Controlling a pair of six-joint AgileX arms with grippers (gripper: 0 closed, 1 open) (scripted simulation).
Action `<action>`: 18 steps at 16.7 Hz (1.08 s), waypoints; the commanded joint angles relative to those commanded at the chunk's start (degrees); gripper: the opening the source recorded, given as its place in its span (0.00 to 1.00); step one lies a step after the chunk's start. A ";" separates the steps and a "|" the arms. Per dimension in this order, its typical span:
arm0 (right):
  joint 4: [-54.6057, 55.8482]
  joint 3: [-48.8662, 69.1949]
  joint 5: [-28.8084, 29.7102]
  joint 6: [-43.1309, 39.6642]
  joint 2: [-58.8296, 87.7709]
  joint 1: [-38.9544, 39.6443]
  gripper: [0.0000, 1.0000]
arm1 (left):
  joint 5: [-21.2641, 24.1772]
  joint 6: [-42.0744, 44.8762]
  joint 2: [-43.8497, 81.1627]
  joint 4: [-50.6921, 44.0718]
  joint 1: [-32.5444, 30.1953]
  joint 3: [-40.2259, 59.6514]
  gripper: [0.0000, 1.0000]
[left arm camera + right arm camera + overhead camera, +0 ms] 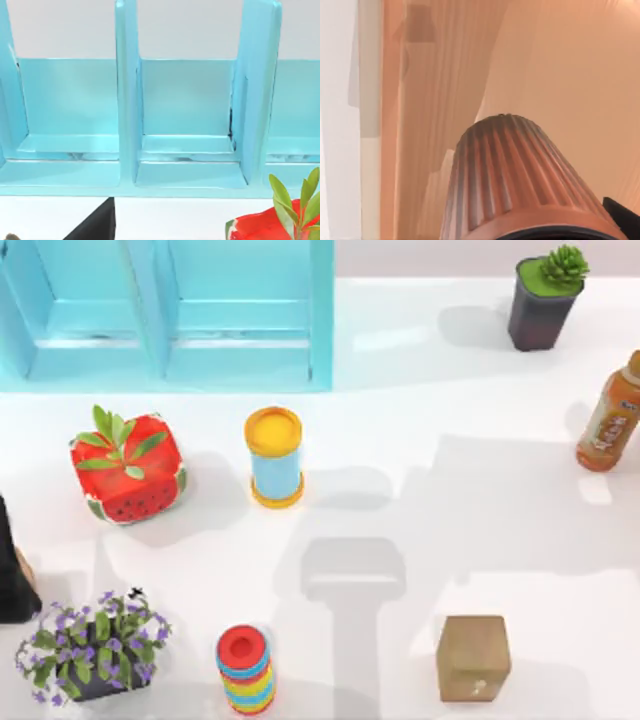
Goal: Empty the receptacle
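Observation:
The receptacle, a light-blue shelf unit (322,320) with upright dividers, stands at the table's back left. Its compartments hold nothing that I can see from above or in the left wrist view, where the shelf unit (126,110) faces the camera. An orange drink bottle (610,418) stands at the right edge of the table. A ribbed reddish-brown cup (515,175) sits very close in the right wrist view, with a dark sliver (626,220) beside it that I cannot identify.
A watermelon-patterned pot with a leafy sprig (128,468) and a yellow-and-blue can (275,457) stand mid-table. In front are a purple-flower pot (92,645), a striped ring stack (246,668) and a wooden cube (472,657). A dark planter (543,302) is back right; a black object (12,570) is at the left edge.

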 joint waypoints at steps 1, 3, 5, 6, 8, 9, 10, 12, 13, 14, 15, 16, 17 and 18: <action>0.40 -0.86 0.43 0.92 0.11 1.96 0.00 | 0.00 0.00 0.00 0.00 0.00 0.00 1.00; 1.57 -2.59 1.17 3.69 0.16 6.33 0.00 | 0.00 0.00 0.00 0.00 0.00 0.00 1.00; 3.28 -4.26 1.67 7.69 0.01 11.15 0.00 | 0.00 0.00 0.00 0.00 0.00 0.00 1.00; 4.29 -5.14 1.84 10.14 0.01 13.64 0.00 | 0.00 0.00 0.00 0.00 0.00 0.00 1.00; 6.50 -7.03 2.05 15.91 0.37 18.56 0.00 | 0.00 0.00 0.00 0.00 0.00 0.00 1.00; 7.67 -8.01 2.08 19.14 0.67 20.97 0.00 | 0.00 0.00 0.00 0.00 0.00 0.00 1.00; 8.86 -8.94 2.07 22.49 0.97 23.33 0.00 | 0.00 0.00 0.00 0.00 0.00 0.00 1.00; 11.28 -10.55 1.93 29.46 1.41 27.82 0.00 | 0.00 0.00 0.00 0.00 0.00 0.00 1.00; 12.47 -11.19 1.82 33.14 1.53 29.89 0.00 | 0.00 0.00 0.00 0.00 0.00 0.00 1.00; 13.63 -11.71 1.69 36.63 1.60 31.84 0.00 | 0.00 0.00 0.00 0.00 0.00 0.00 1.00; 14.73 -12.12 1.55 39.76 1.63 33.66 0.00 | 0.00 0.00 0.00 0.00 0.00 0.00 1.00; 15.73 -12.44 1.41 42.47 1.65 35.19 0.00 | 0.00 0.00 0.00 0.00 0.00 0.00 1.00; 16.63 -12.68 1.27 44.69 1.64 36.44 0.00 | 0.00 0.00 0.00 0.00 0.00 0.00 1.00; 17.44 -12.88 1.15 46.39 1.60 37.37 0.00 | 0.00 0.00 0.00 0.00 0.00 0.00 1.00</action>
